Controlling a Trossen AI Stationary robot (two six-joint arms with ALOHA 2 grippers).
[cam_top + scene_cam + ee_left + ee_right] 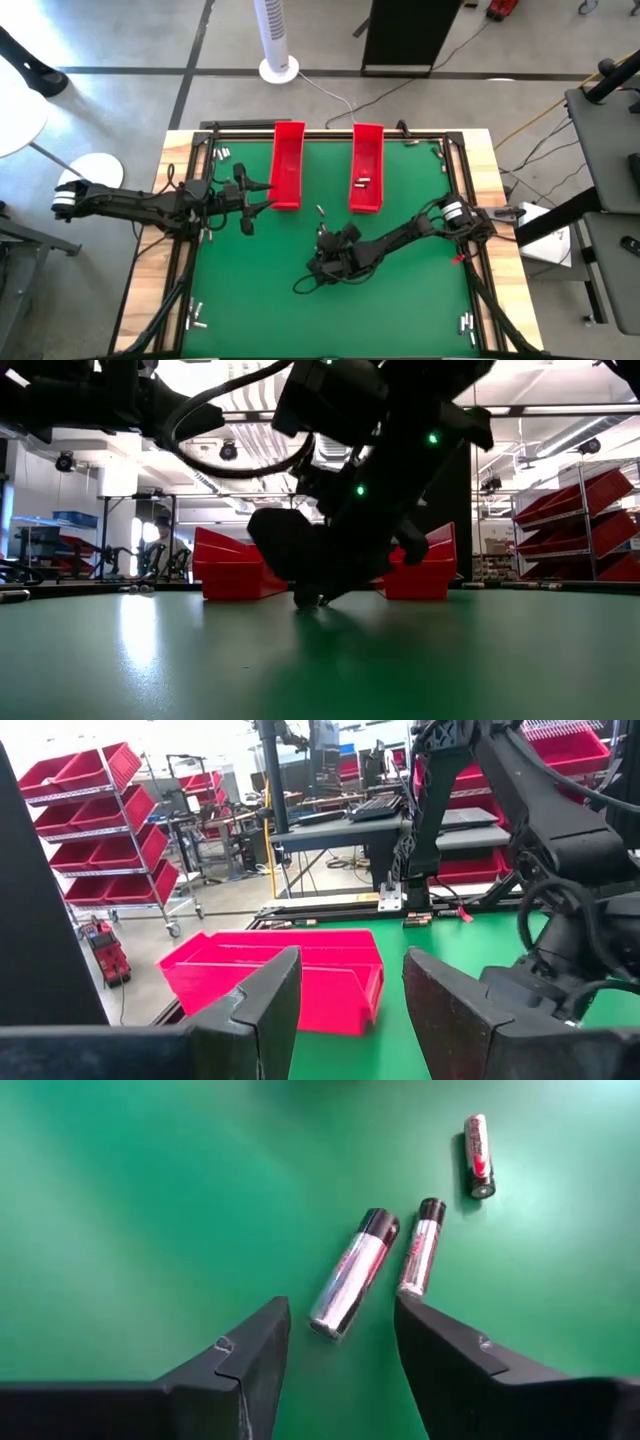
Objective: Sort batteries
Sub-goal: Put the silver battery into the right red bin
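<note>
Three batteries lie on the green mat in the right wrist view: a thick silvery one [352, 1272], a thinner one [420, 1247] and a small one farther off [478, 1155]. My right gripper [340, 1350] hangs open just above them, fingers pointing down at mid-mat [325, 258], low over the mat in the low view [315, 598]. The thick battery's near end lies in front of the gap between the fingers. My left gripper [248, 208] is open beside the left red tray [288, 165], facing it [350, 990]. The right red tray [366, 165] holds batteries [362, 182].
A single battery [320, 210] lies between the trays and my right gripper. More batteries sit near the mat's corners [225, 152], [195, 318], [467, 322]. A black frame rail [455, 215] borders the mat. Open green mat stretches toward the near edge [380, 320].
</note>
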